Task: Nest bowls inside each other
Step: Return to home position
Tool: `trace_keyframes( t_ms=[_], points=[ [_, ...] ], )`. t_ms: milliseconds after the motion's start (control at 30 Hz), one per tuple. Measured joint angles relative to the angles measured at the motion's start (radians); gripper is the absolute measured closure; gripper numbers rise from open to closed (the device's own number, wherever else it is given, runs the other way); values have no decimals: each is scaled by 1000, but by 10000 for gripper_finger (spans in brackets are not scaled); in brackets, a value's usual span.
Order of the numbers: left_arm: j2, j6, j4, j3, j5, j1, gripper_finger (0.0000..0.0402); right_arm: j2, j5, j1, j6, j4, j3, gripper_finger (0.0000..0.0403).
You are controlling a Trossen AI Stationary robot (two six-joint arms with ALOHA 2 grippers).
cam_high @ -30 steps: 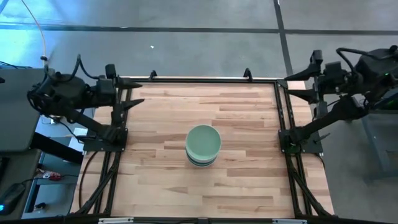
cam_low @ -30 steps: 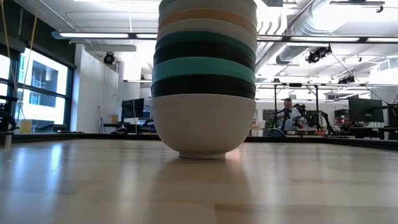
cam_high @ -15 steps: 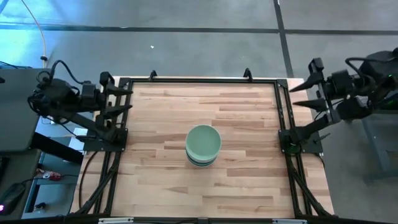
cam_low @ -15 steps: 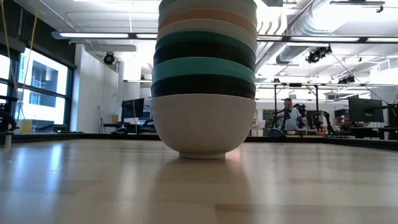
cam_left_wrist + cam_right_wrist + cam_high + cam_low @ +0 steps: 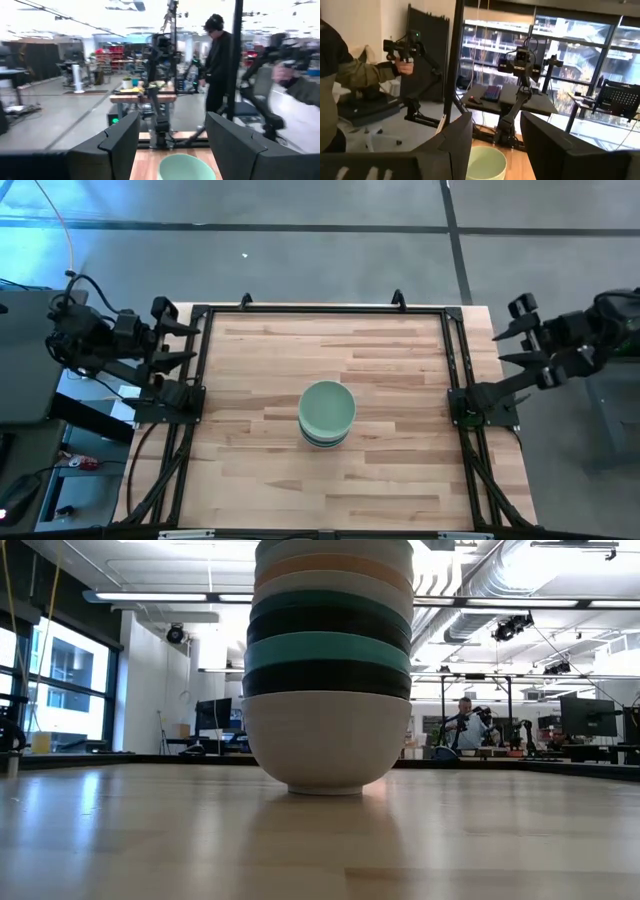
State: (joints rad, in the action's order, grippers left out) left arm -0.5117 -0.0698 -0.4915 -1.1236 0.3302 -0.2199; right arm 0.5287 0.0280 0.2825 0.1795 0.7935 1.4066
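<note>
The bowls (image 5: 327, 413) stand nested in one stack near the middle of the table, a mint green bowl on top. In the low view the stack (image 5: 328, 670) rests on the foot of a white bowl, with black, teal, dark green, white and peach rims above. The top bowl also shows in the left wrist view (image 5: 186, 167) and right wrist view (image 5: 486, 162). My left gripper (image 5: 178, 343) is open, over the table's left edge. My right gripper (image 5: 517, 333) is open, past the right edge. Both are far from the stack.
A black frame (image 5: 198, 360) runs along the table's left, far and right edges. Bare wood lies all around the stack. A person (image 5: 219, 60) stands in the room beyond the table, and a sleeved arm (image 5: 365, 75) shows in the right wrist view.
Both arms have drawn back from the table: the left gripper has moved outward to over the left edge, the right gripper outward past the right edge. The bowl stack has stayed where it was.
</note>
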Motion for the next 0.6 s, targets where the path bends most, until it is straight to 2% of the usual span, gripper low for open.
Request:
trace_keyframes(
  t_ms=[200, 333, 500, 600],
  points=[
    [1, 14, -59, 0, -25, 0, 195, -226, 4, 0, -36, -131, -247, 242],
    [16, -13, -90, 31, -18, 0, 212, -337, 59, 0, -94, -168, -374, 242],
    [103, -31, -27, 145, 35, 0, 230, -414, 220, 0, -181, -132, -493, 242],
    [171, -39, 41, 228, 73, 1, 233, -428, 370, 0, -180, -114, -524, 242]
  ],
)
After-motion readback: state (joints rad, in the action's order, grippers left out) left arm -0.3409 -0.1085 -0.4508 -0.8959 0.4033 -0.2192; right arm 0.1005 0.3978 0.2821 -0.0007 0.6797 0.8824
